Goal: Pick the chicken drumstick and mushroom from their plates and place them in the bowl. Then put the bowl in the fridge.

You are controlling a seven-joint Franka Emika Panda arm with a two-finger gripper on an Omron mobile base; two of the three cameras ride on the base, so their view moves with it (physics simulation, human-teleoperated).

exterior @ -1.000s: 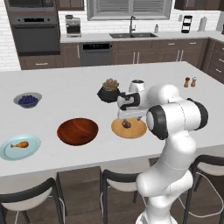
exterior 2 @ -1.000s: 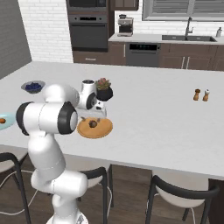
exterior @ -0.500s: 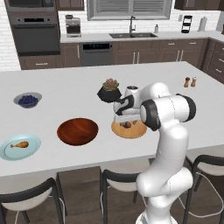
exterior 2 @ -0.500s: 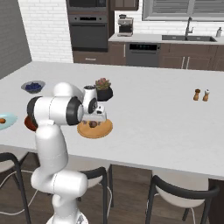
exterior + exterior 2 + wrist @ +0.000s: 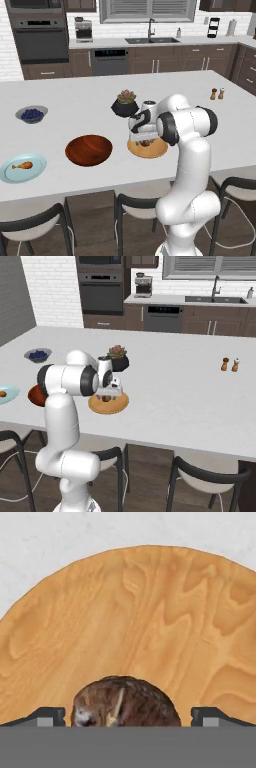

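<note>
A small brown mushroom (image 5: 125, 702) lies on the tan wooden plate (image 5: 150, 612), on the counter's near side. My gripper (image 5: 127, 717) stands open low over it, one fingertip on each side, apart from it. From the base views the gripper (image 5: 144, 139) points down onto the wooden plate (image 5: 156, 150), with the mushroom (image 5: 106, 398) under it. The reddish-brown bowl (image 5: 89, 149) sits to the plate's left. Far left, the drumstick (image 5: 22, 165) rests on the pale blue plate (image 5: 30, 171). The fridge is out of view.
A black succulent pot (image 5: 125, 105) stands just behind the wooden plate, close to my hand. A grey bowl of blueberries (image 5: 31, 114) sits at the back left. Salt and pepper shakers (image 5: 217, 93) are far right. Stools line the counter's near edge.
My hand has come down over the wooden plate, and the fingers now straddle the mushroom. The plates, bowl and food have not moved.
</note>
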